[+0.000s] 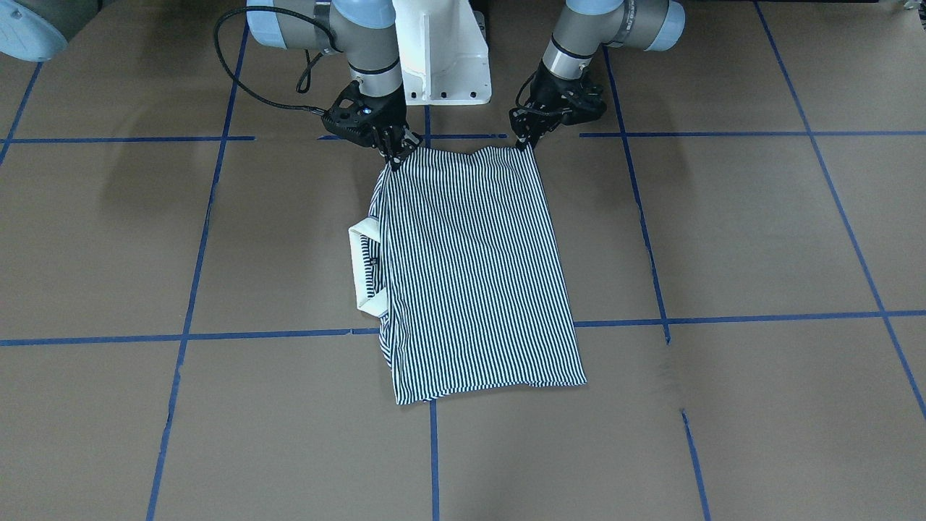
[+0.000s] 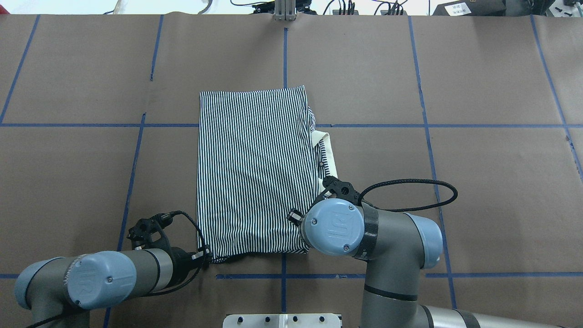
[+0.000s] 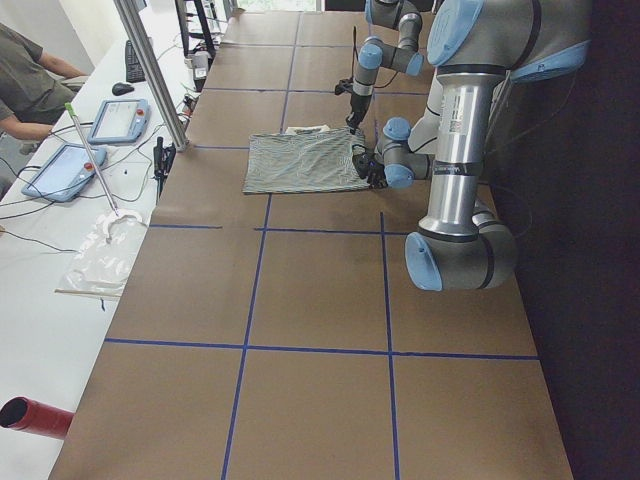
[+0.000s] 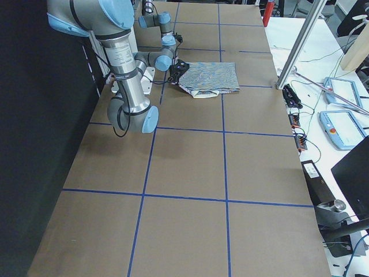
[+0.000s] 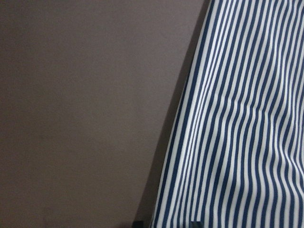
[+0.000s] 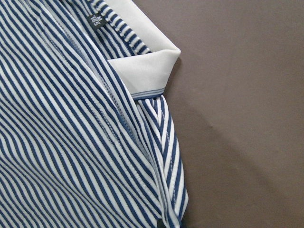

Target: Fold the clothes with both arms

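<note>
Shirt (image 1: 470, 268) lies folded narrow on the counter (image 1: 723, 239), collar (image 1: 364, 269) sticking out on the right arm's side. Left hand (image 1: 527, 141) is still closing and right hand (image 1: 396, 152) looks pinched shut, each on a robot-side corner. Lift both evenly, carry toward the far hem — keep it taut. Right arm's cable (image 2: 412, 181) loops near the collar — mind snagging.

Soft cloth shirt (image 1: 470, 275); matt, papery table (image 1: 723, 239)
</note>
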### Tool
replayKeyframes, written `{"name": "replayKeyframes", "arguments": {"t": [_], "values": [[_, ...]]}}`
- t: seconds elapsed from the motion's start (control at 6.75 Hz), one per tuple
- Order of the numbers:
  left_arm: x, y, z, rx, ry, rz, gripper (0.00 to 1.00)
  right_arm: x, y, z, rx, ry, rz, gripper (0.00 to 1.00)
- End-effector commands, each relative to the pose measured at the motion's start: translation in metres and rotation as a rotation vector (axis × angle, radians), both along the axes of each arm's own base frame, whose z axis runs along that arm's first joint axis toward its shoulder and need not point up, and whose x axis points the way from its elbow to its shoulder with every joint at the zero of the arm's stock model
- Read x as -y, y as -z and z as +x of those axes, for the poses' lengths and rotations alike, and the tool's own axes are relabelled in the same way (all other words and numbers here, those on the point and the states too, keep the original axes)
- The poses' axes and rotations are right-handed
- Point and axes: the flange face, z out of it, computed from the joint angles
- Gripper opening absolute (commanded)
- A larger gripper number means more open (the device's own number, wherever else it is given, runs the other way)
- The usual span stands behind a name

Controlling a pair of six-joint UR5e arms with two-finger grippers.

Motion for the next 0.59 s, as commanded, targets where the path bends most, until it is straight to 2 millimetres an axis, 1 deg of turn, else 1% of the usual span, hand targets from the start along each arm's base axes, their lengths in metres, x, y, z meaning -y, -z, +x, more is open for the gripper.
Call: {"name": "replayKeyframes", "arguments": {"t": [0.0, 0.15, 0.3, 0.44], "values": [[0.0, 0.006, 0.001, 0.015, 0.001, -0.001, 0.0, 0.0, -0.001, 0.001, 0.0, 0.002, 0.0, 0.0], [0.002, 0.022, -0.008, -0.016, 0.005, 0.005, 0.0, -0.001, 0.0, 0.003, 0.003, 0.002, -0.002, 0.0], [0.0, 0.055, -0.039, -0.051, 0.012, 0.009, 0.0, -0.006, 0.016, 0.017, 0.044, -0.006, 0.003, 0.0], [-0.007, 0.092, -0.066, -0.045, 0.007, 0.007, 0.0, -0.022, 0.022, 0.05, 0.096, -0.045, -0.046, 0.0]]}}
